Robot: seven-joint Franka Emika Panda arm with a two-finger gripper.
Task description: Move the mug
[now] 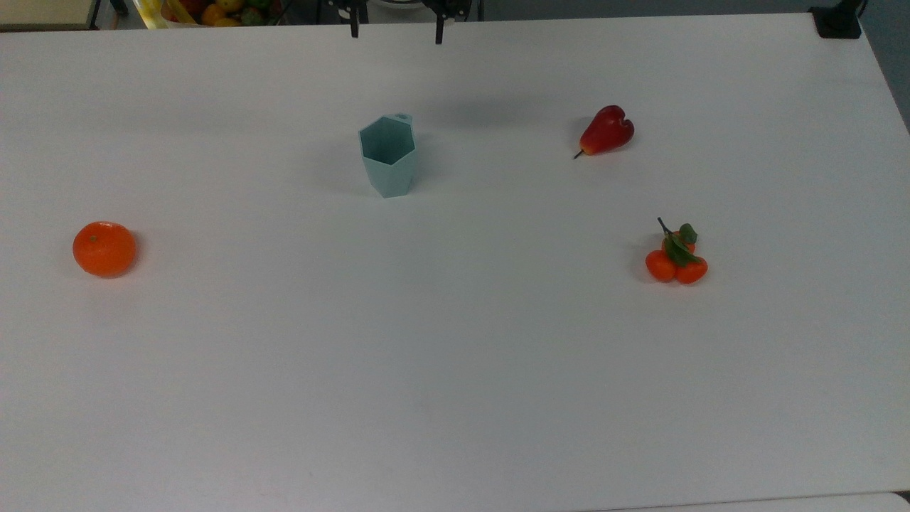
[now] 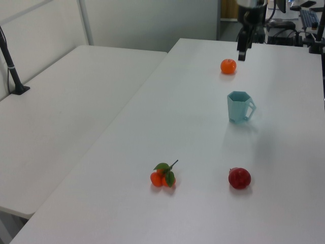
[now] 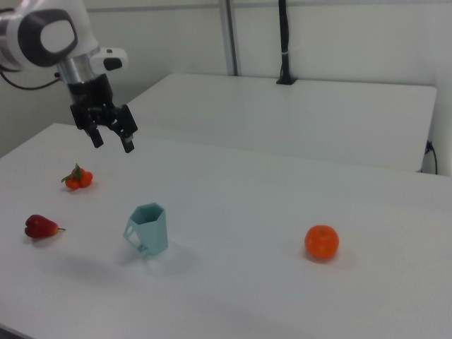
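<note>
- A white table is taking up the scene; in the left view and the right view a second white table is standing beside it, with a dark post rising at its far edge.
- The gripper is hanging in the air well above the table, its two black fingers spread wide and holding nothing.
- In the top view the fingertips are just poking in at the upper edge, apart from one another.
- In the left view the gripper is showing as a dark shape above the table's far end, near the orange.
- The arm, white with a dark round joint, is reaching in from the right view's upper left.
- The mug is standing upright on the table, mouth up, untouched by the gripper and well below it.
- In the right view the mug is sitting below and to the right of the gripper, its handle pointing to the right view's left.
- In the left view the mug is showing its handle on the left view's right.
- A red fruit is lying well apart from the mug, on the top view's right.
- A cluster of small orange fruits with green leaves is lying nearer the front on the top view's right.
- The orange is resting alone toward the top view's left, far from the mug.
- A heap of mixed fruit is sitting beyond the table's far edge at the top view's upper left.
</note>
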